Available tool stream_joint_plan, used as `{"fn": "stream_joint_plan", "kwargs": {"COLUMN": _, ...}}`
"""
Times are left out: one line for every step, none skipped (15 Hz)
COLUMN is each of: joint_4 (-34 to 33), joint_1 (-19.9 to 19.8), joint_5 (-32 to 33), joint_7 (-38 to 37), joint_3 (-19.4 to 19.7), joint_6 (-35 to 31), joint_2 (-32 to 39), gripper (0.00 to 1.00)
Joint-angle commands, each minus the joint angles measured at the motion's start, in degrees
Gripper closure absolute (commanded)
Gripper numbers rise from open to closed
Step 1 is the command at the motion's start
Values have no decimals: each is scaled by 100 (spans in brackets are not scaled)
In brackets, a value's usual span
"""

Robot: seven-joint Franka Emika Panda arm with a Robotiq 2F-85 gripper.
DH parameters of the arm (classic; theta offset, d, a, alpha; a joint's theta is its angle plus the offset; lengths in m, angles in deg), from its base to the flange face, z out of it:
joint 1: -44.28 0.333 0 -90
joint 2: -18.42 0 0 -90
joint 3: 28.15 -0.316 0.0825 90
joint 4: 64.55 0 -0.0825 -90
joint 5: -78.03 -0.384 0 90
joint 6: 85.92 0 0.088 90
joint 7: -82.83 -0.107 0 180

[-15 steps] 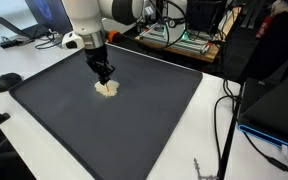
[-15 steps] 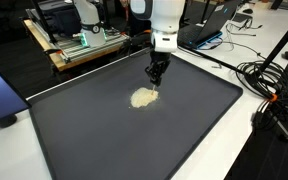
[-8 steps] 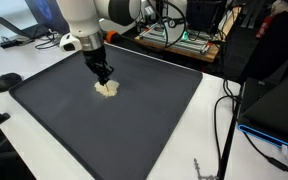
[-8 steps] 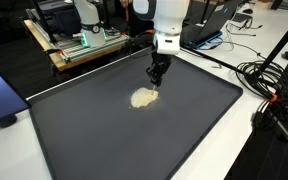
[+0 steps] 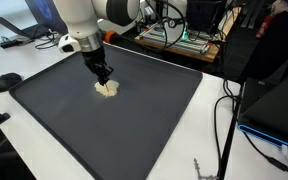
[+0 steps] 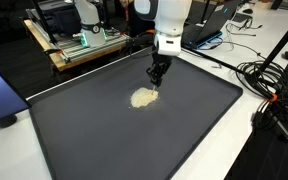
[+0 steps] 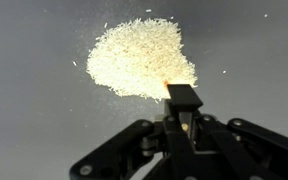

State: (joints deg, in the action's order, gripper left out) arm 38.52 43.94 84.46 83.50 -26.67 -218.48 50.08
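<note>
Hovering claw, drawn narrow, at the rim of a grain pile

Hanging tip-down with the gripper (image 7: 182,100) pulled in narrow, fingers seeming to meet in the wrist view, with a small dark block and a speck of orange showing at the tip; not telling clearly whether anything is pinched there. Poising right at the edge of a pale heap of rice-like grains (image 7: 139,60), touching it or just above, hard to say which. Showing in both exterior views as the gripper (image 5: 104,76) (image 6: 156,77) standing upright just beside the heap (image 5: 107,88) (image 6: 143,98). Spreading loose grains thinly around the heap. Resting all of it on a wide dark mat (image 5: 144,125) (image 6: 104,150) atop a white table (image 5: 29,60). Lying well apart: a dark rounded object (image 5: 7,81) off the mat's corner and tangled cables (image 6: 269,85) along the table's side.
</note>
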Motion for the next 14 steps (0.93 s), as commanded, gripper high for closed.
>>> {"fn": "stream_joint_plan", "kwargs": {"joint_4": -60, "joint_1": -15, "joint_5": -25, "joint_7": 27, "joint_3": 25, "joint_6": 144, "joint_2": 125, "gripper": 97}}
{"fn": "stream_joint_plan", "kwargs": {"joint_4": -43, "joint_1": -13, "joint_5": -16, "joint_7": 31, "joint_3": 31, "joint_6": 161, "joint_2": 81, "gripper": 97}}
{"fn": "stream_joint_plan", "kwargs": {"joint_4": -11, "joint_1": -1, "joint_5": 3, "joint_7": 11, "joint_3": 43, "joint_6": 153, "joint_2": 19, "gripper": 97}}
{"fn": "stream_joint_plan", "kwargs": {"joint_4": 28, "joint_1": 16, "joint_5": 24, "joint_7": -13, "joint_3": 54, "joint_6": 118, "joint_2": -42, "gripper": 97}}
{"fn": "stream_joint_plan", "kwargs": {"joint_4": 47, "joint_1": 26, "joint_5": 36, "joint_7": -18, "joint_3": 56, "joint_6": 122, "joint_2": -77, "gripper": 97}}
{"fn": "stream_joint_plan", "kwargs": {"joint_4": 79, "joint_1": 45, "joint_5": 61, "joint_7": -35, "joint_3": 62, "joint_6": 102, "joint_2": -125, "gripper": 97}}
{"fn": "stream_joint_plan", "kwargs": {"joint_4": 96, "joint_1": 62, "joint_5": 86, "joint_7": -53, "joint_3": 71, "joint_6": 95, "joint_2": -152, "gripper": 97}}
{"fn": "stream_joint_plan", "kwargs": {"joint_4": 109, "joint_1": 71, "joint_5": 100, "joint_7": -58, "joint_3": 74, "joint_6": 107, "joint_2": -179, "gripper": 97}}
{"fn": "stream_joint_plan", "kwargs": {"joint_4": 122, "joint_1": 78, "joint_5": 114, "joint_7": -67, "joint_3": 80, "joint_6": 109, "joint_2": -209, "gripper": 97}}
{"fn": "stream_joint_plan", "kwargs": {"joint_4": 127, "joint_1": 93, "joint_5": 135, "joint_7": -100, "joint_3": 94, "joint_6": 113, "joint_2": -228, "gripper": 97}}
{"fn": "stream_joint_plan", "kwargs": {"joint_4": 144, "joint_1": 89, "joint_5": 127, "joint_7": -95, "joint_3": 91, "joint_6": 112, "joint_2": -267, "gripper": 97}}
{"fn": "stream_joint_plan", "kwargs": {"joint_4": 152, "joint_1": 88, "joint_5": 128, "joint_7": -98, "joint_3": 92, "joint_6": 103, "joint_2": -292, "gripper": 97}}
{"fn": "stream_joint_plan", "kwargs": {"joint_4": 165, "joint_1": 84, "joint_5": 121, "joint_7": -95, "joint_3": 88, "joint_6": 100, "joint_2": -324, "gripper": 97}}
{"fn": "stream_joint_plan", "kwargs": {"joint_4": 173, "joint_1": 93, "joint_5": 132, "joint_7": -109, "joint_3": 93, "joint_6": 110, "joint_2": -356, "gripper": 97}}
